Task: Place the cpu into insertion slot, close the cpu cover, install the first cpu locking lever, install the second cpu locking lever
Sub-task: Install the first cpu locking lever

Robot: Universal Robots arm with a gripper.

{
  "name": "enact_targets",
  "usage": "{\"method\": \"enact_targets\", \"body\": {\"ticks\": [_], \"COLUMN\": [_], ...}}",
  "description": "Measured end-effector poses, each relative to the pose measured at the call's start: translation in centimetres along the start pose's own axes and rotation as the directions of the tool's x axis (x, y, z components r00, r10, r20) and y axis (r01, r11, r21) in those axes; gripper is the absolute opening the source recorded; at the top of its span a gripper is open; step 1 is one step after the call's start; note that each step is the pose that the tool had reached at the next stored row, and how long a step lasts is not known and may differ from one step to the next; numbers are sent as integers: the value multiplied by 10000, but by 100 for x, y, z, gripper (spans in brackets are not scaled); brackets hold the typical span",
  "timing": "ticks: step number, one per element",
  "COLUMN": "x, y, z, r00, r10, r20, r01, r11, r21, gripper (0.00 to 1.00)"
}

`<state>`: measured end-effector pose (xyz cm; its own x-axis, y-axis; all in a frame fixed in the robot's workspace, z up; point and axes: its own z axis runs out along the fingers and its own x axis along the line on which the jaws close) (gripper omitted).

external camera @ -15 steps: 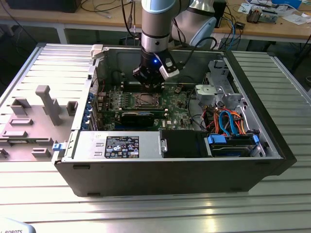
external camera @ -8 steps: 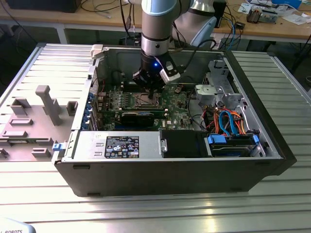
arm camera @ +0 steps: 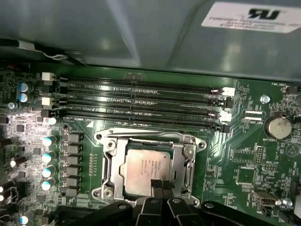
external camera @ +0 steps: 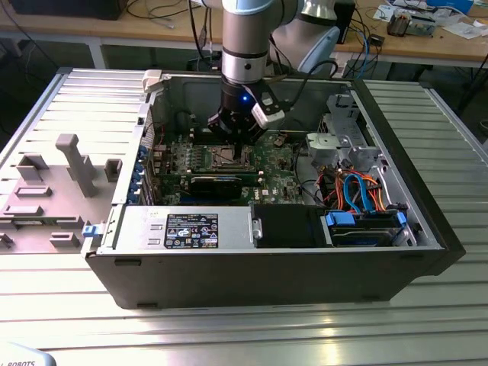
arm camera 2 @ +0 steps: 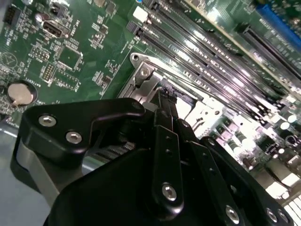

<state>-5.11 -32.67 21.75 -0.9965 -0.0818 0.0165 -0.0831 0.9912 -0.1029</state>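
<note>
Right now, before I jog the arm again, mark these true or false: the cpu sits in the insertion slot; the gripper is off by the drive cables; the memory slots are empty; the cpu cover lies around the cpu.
1. The cpu sits in the insertion slot. True.
2. The gripper is off by the drive cables. False: it is right over the cpu's edge.
3. The memory slots are empty. True.
4. The cpu cover lies around the cpu. True: its silvery frame borders the chip.
</note>
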Motion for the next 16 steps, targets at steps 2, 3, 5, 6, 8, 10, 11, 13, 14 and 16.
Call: {"method": "enact_targets", "body": {"ticks": [2,3,5,6,8,10,11,13,14,16], "x": [0,1,1,1,2,3,3,4,4,4], "y": [-5,-7,-11,-12,-17,-21,-24,-27,-30,-31], "z": [-35,-50,-92,-104,-156,-190,-214,-249,-276,-292], "r00": [10000,10000,10000,10000,10000,10000,10000,10000,10000,10000], "r10": [-1,-1,-1,-1,-1,-1,-1,-1,-1,-1], "r20": [1,0,1,1,0,0,1,1,1,2], "r01": [1,1,1,1,1,1,1,1,1,1], "r11": [10000,10000,10000,10000,10000,10000,10000,10000,10000,10000], "r21": [-1,0,-1,-1,0,-1,-1,-1,0,-2], "gripper": [11,11,11,11,11,11,11,11,11,11]}}
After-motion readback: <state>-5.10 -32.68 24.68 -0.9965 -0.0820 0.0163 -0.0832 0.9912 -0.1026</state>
